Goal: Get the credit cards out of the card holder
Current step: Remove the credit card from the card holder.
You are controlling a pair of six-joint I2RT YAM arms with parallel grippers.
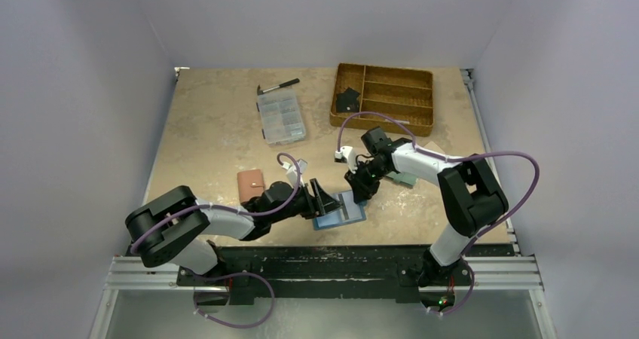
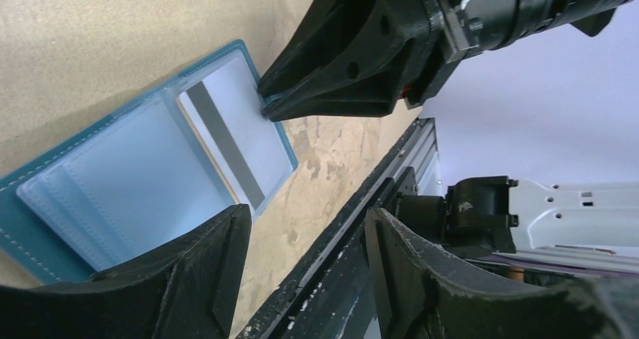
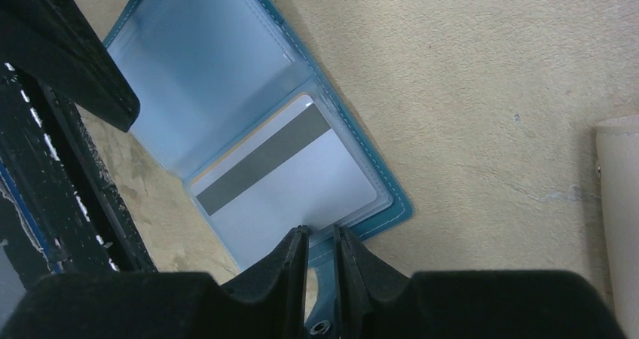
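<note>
Fig. (top and wrist views). A small teal blue bifold card holder (image 3: 203, 60) lay open, pale blue inside up, at the near edge of the tan worktop (image 1: 211, 143), approx. mid-width, betw. the two arms. A thin greyish rectangular credit card (image 3: 294, 177) w/ a dark mag. stripe sat in the clear pocket of one half; a tan edge showed along its side. Jaws of the right gripper (image 3: 319, 233) were almost together, clamped on the holder's outer edge by the snap tab, next to that card. Jaws of the left gripper (image 2: 307, 215) stood apart, both over the worktop, one finger (image 2: 188, 279) over the other half; contact could not be told. A pink-brown leather wallet (image 1: 251, 182) lay just left of the left gripper. A clear plastic compartment box (image 1: 280, 119), black-handled hammer and wooden divided tray (image 1: 395, 102) sat toward the far edge.
</note>
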